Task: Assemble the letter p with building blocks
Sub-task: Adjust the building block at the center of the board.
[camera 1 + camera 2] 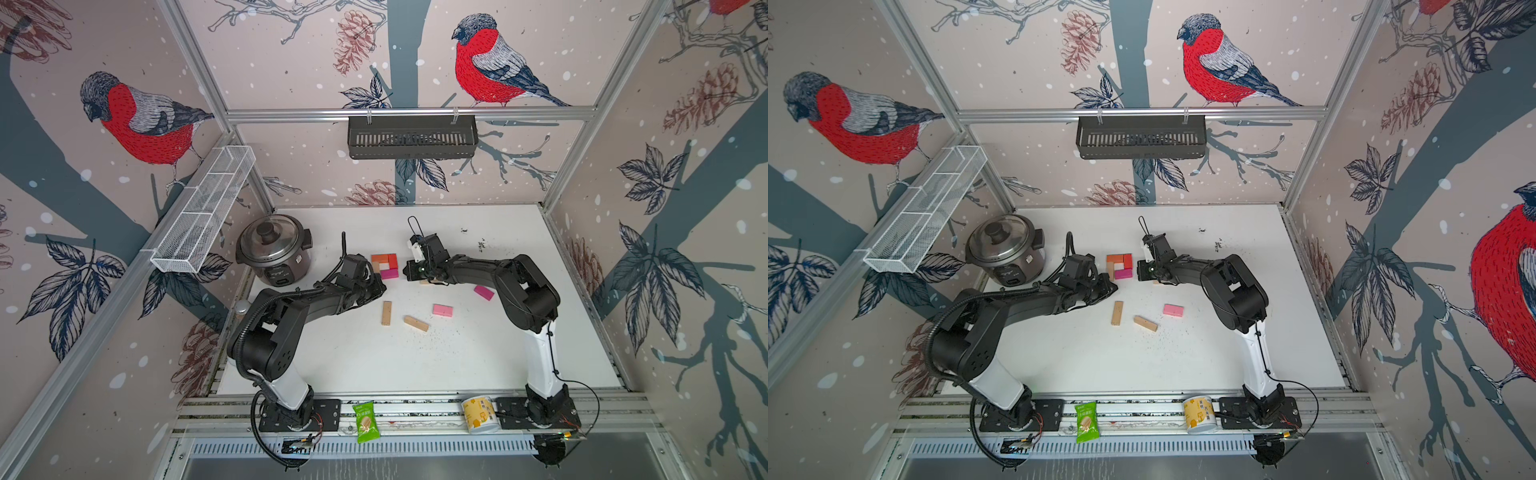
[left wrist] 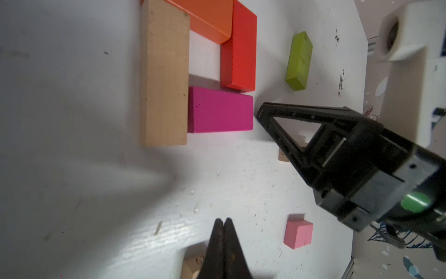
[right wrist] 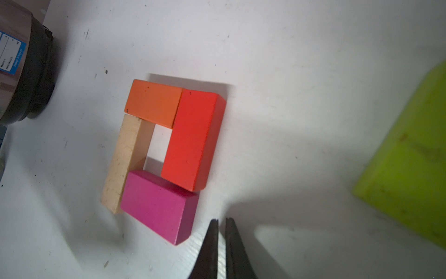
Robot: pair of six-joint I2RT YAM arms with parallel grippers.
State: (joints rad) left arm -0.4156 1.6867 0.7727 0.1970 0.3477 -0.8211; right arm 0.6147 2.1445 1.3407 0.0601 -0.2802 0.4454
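Letter p (image 1: 392, 262) is at loop stage: a closed square flat on the table (image 1: 374, 365), pieces touching: tan block (image 3: 123, 164), orange block (image 3: 153, 102), red block (image 3: 193, 140), magenta block (image 3: 156, 205).

Left gripper (image 2: 224, 220): near the loop on its magenta side, jaws pressed together, empty.

Right gripper (image 3: 221, 221): just beside the loop's magenta end, jaws closed to a thin slit, nothing between them.

Lime block (image 2: 299, 60): near the loop, past the red side.

Loose, well apart from the loop toward the arm bases:
- first spare tan block (image 1: 386, 313)
- second spare tan block (image 1: 416, 323)
- pink block (image 1: 442, 310)
- darker pink block (image 1: 484, 292)

Rice cooker (image 1: 274, 249): near the loop on its tan side.
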